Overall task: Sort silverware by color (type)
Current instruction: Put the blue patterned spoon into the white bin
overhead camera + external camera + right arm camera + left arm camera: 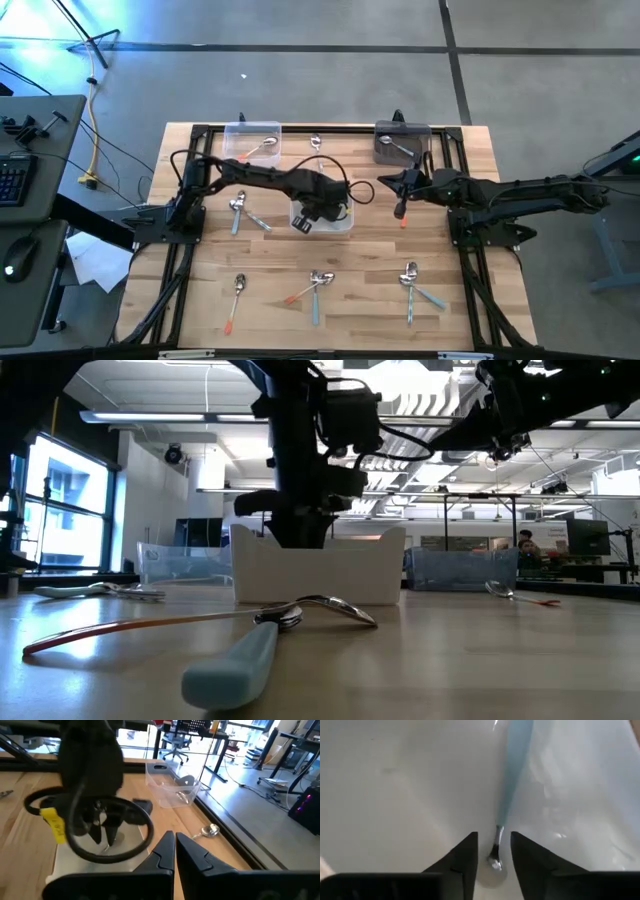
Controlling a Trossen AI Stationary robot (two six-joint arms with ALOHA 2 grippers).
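My left gripper (312, 215) points down into the white bin (340, 222) at the table's middle, fingers open. A light-blue-handled spoon (512, 765) lies in the bin; its thin metal neck (497, 840) runs between my fingers without touching them, and its bowl end rests on the bin's floor. My right gripper (175, 845) is shut with nothing in it. It hovers right of the white bin, above an orange-handled spoon (403, 218) on the table. More spoons lie near the front edge (315, 285), (412, 280), (238, 292).
A clear bin (252, 140) at the far left and a grey bin (402, 145) at the far right each hold a spoon. One spoon (316, 142) lies between them, and two more (242, 212) lie left of the white bin. Black frame rails run along the table's sides.
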